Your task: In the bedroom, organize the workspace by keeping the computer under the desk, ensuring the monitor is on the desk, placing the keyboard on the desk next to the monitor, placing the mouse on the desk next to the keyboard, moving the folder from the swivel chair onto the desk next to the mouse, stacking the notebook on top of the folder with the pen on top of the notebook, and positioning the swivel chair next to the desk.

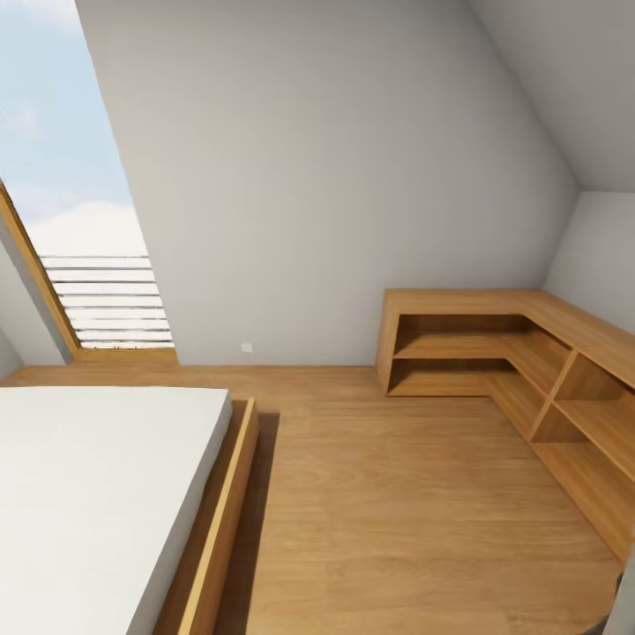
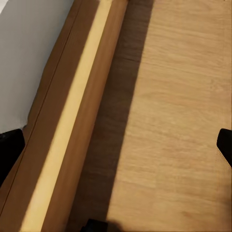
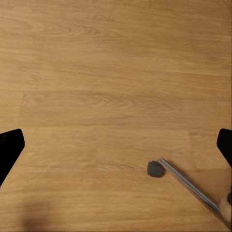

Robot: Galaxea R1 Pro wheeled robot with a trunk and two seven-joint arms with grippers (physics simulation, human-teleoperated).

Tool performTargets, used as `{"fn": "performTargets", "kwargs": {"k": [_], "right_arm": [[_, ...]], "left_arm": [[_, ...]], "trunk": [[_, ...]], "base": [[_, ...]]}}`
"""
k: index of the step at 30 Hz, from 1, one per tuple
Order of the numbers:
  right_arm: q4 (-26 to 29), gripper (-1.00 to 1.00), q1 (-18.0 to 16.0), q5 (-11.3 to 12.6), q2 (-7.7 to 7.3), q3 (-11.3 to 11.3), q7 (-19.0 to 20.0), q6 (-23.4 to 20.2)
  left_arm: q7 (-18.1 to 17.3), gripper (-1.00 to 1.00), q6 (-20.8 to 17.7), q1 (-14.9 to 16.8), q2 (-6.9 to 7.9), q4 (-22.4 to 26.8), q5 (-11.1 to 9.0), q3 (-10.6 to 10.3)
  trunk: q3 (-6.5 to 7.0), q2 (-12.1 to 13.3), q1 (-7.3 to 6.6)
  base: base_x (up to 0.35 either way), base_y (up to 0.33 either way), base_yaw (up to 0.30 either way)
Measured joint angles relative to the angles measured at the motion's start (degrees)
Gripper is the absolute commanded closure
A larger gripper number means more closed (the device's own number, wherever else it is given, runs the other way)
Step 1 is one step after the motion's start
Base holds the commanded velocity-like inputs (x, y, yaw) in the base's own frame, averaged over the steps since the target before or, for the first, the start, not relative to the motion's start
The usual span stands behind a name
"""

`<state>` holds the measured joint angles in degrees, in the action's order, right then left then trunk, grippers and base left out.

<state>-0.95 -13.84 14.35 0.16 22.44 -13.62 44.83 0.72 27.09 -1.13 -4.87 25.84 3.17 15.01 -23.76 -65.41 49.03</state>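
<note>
A: We're in the bedroom, facing a grey wall (image 1: 335, 176) under the sloped ceiling. Bed (image 1: 88, 494) at lower left of the head frame, skylight (image 1: 62, 176) at upper left, a low L-shaped wooden shelf (image 1: 529, 370) at right. Shelf bare as far as we see.

B: No tabletop, monitor or keyboard in front of us. The one task item we can place: in the right wrist frame, lower right, a chrome leg (image 3: 191, 186) ending in a dark caster (image 3: 155, 168) on the wood floor (image 3: 116, 72). We take that for the swivel chair's base, just beside the right arm.

A: Pincers?

B: Right pincer (image 3: 116, 145): dark fingertips at both side edges of its frame, spread wide, nothing between them but floor. Left pincer (image 2: 116, 145): same, released and empty, over the bed's wooden side rail (image 2: 72, 125) and the shadowed floor beside it.

A: So the step is travel and search, as we judge it. We should turn the base away from this corner until the tabletop and chair seat come into the head frame.

B: Turn slowly. The bed rail sits close on the left, the chair leg close on the right; we could clip either. Keep both arms tucked, and check the seat for the blue folder before nudging the chair.
</note>
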Motion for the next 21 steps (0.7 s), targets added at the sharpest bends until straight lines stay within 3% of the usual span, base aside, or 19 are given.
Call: {"fn": "performTargets", "kwargs": {"k": [21], "right_arm": [[0.0, -1.0, 0.0, 0.0, -0.02, 0.01, -0.01, 0.02]], "left_arm": [[0.0, -1.0, 0.0, 0.0, -0.02, 0.0, 0.0, -0.03]], "trunk": [[0.0, 0.0, 0.0]], "base": [[0.283, 0.0, 0.0]]}}
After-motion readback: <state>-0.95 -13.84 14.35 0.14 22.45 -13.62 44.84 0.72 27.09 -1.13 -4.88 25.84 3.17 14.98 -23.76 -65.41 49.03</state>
